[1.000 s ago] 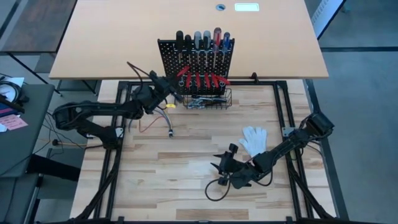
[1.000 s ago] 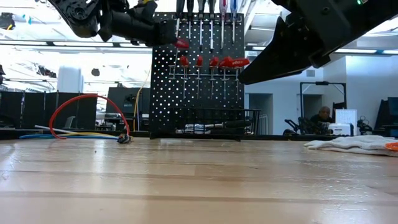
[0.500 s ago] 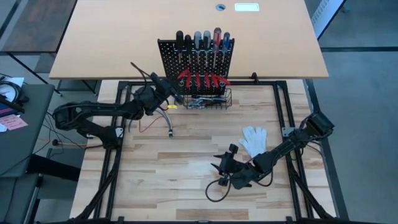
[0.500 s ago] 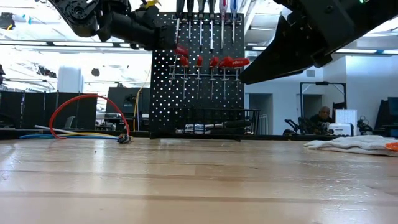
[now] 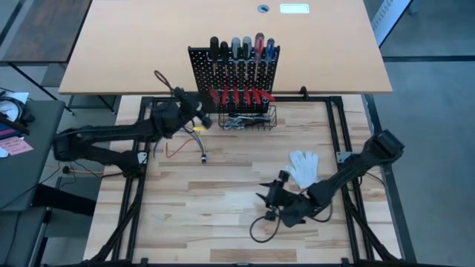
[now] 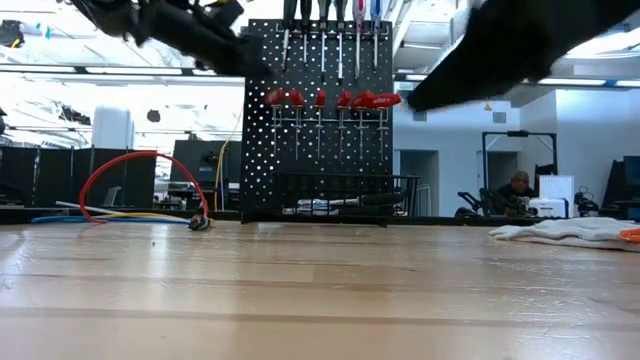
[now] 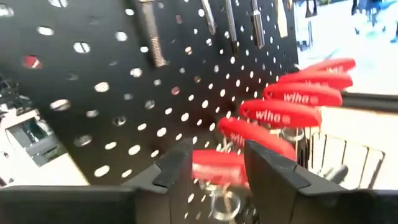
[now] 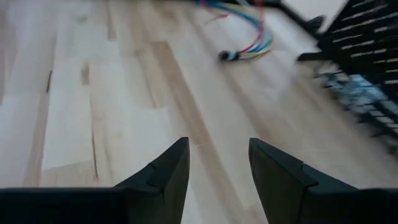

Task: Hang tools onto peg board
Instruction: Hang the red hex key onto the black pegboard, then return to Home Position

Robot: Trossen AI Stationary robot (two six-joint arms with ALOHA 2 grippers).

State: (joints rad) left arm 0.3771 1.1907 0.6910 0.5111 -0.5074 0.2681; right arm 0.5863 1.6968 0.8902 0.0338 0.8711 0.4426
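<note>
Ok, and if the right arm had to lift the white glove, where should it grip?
Likely mid-palm, straight from above: the glove lies flat on the table, fingers spread, with no raised edge, so pinching up a cloth fold seems safest. The open right gripper is near it.

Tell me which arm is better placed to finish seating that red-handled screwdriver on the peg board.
Left. Its tool is open right at the peg board, fingers flanking the red-handled screwdriver; the right tool is open, empty, over the table's near side.
</note>
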